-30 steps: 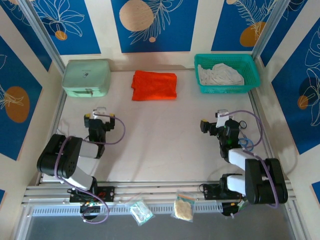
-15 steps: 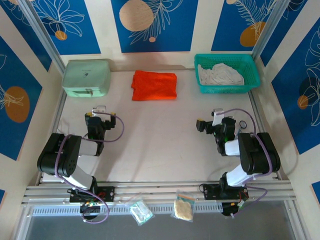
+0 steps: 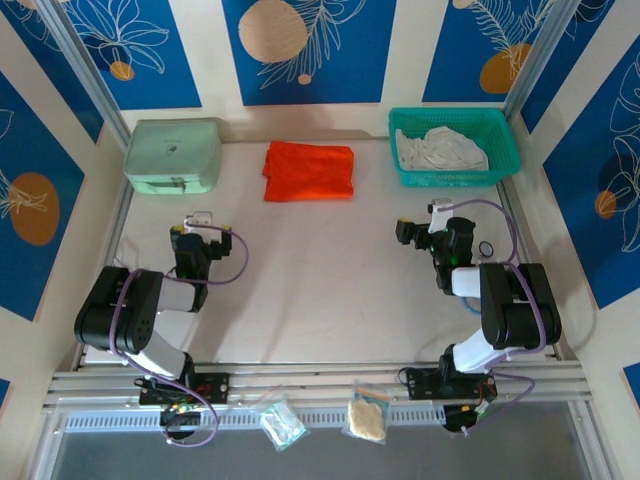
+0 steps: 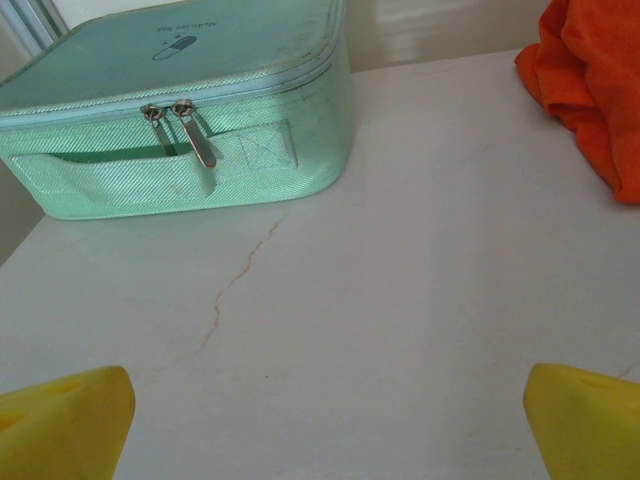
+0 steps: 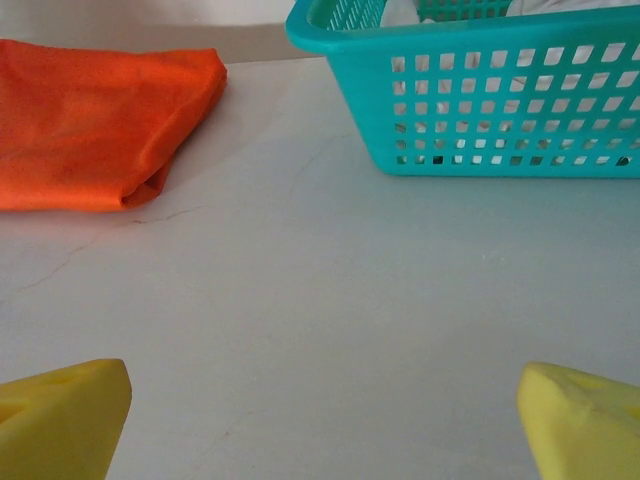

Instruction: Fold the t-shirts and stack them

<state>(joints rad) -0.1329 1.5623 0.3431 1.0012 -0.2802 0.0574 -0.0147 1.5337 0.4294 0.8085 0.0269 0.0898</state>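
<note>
I hold both jaws wide open and empty over the worktop (image 3: 320, 275), since the orange t-shirt (image 3: 309, 171) lies folded (the white t-shirt (image 3: 445, 150) waits in the basket (image 3: 455, 179)).

The orange t-shirt (image 4: 590, 90) is cut off by the picture's edge; the white t-shirt (image 5: 398, 12) is mostly hidden by the basket (image 5: 480, 110).

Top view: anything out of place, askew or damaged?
A clear bag and a tan-filled bag lie on the near rail, off the table. The white t-shirt sits crumpled in the teal basket; the orange t-shirt lies folded.
</note>
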